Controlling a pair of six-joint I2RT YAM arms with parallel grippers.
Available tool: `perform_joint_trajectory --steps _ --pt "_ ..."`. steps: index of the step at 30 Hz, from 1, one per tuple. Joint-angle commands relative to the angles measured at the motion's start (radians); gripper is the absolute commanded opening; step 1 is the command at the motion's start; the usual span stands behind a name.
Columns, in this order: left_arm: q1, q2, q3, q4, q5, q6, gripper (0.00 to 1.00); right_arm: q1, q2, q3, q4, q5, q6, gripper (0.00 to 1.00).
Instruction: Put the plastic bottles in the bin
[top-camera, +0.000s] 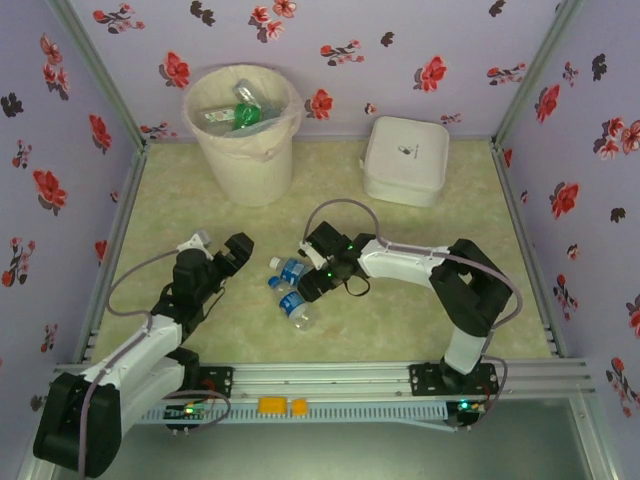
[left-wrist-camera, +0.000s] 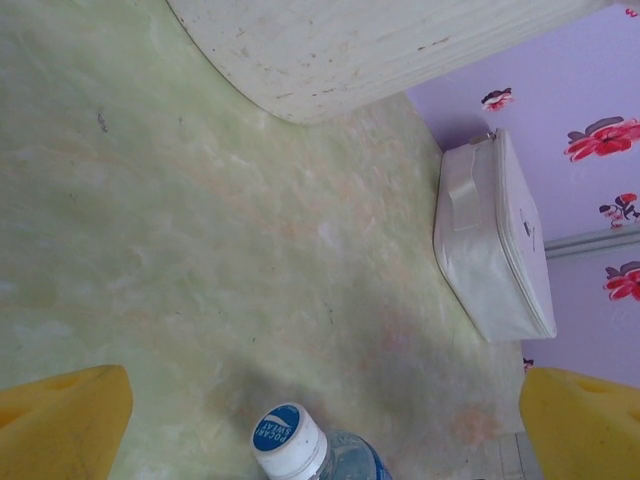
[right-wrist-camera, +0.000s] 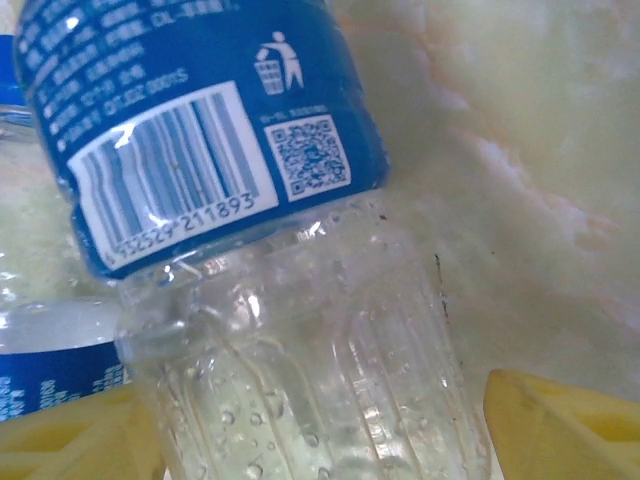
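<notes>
Between the right gripper's (right-wrist-camera: 320, 430) parted jaws, a clear bottle (top-camera: 291, 270) lies flat, cap leftward.

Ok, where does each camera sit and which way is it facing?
Top external: above, behind the bases, looking down on both arms, bin, two bottles.
Left wrist: low, facing across the table to the bin's wall and white box; own yellow fingers wide apart.
Right wrist: close on a blue-labelled bottle between its fingers.
Shared: that box, top and left wrist.
</notes>
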Motion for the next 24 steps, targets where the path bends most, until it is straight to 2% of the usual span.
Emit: perform_joint_trajectory --steps 1,9,12,18,24 --pt "-0.008 0.005 0.028 0.043 -0.017 -0.005 1.00 0.005 0.019 0.018 -0.005 0.029 -0.021 0.79" --pt "-0.016 0.066 0.087 0.054 -0.012 0.003 1.00 0.005 0.034 0.020 0.001 0.041 -0.044 0.71" --pt "-0.035 0.091 0.114 0.061 -0.009 0.008 1.00 0.005 0.025 0.013 0.006 0.051 -0.053 0.62" --pt "-0.072 0.120 0.146 0.073 -0.010 0.013 1.00 -0.002 -0.042 -0.020 0.037 0.072 -0.057 0.51" --pt "-0.098 0.131 0.188 0.073 -0.009 0.032 1.00 -0.046 -0.149 -0.079 0.086 0.072 -0.020 0.46"
